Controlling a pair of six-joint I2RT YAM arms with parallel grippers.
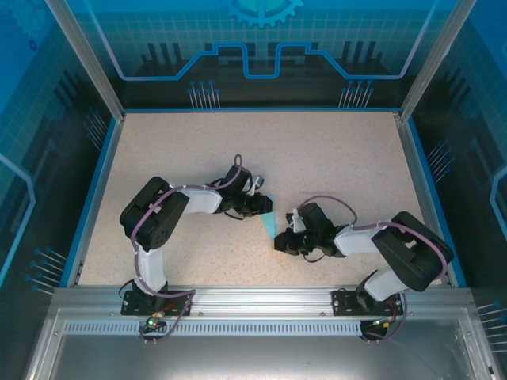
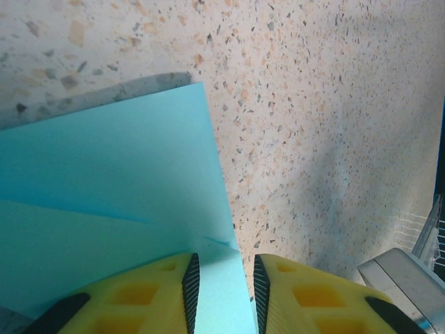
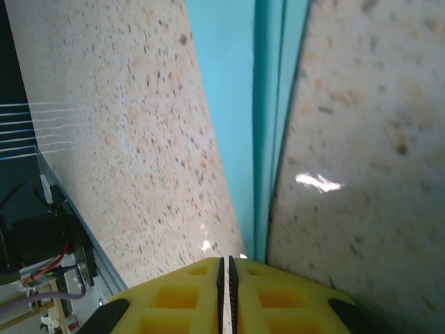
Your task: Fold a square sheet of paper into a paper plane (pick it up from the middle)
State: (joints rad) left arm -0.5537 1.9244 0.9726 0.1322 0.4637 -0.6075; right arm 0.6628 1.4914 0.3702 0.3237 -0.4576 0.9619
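- Left arm: the upper link rises from the base, bends at the elbow, and the forearm runs low over the speckled table toward the middle.
- The left gripper points at the right gripper; the two stand near each other, tips not touching.
- Right arm: the elbow is out to its own side and the forearm is laid low and angled inward, with the wrist close to the tabletop.
- The folded cyan paper lies between the two grippers, one end at each set of fingertips.
- Left wrist view: the left gripper has its yellow fingers parted by a modest gap.
- The folded cyan paper spreads ahead of the fingertips and off to one side, and shows through the gap.
- A crease runs across the paper just ahead of the pads.
- The paper passes behind one finger. The fingers are not clamped on it as far as I can see.
- Right wrist view: the right gripper has its pads pressed almost together, with a hairline slit between them.
- The folded cyan paper runs straight ahead from the fingertips as a narrow strip with layered edges.
- The strip's near end meets the fingertips just to one side of the slit. I cannot tell whether it is nipped.
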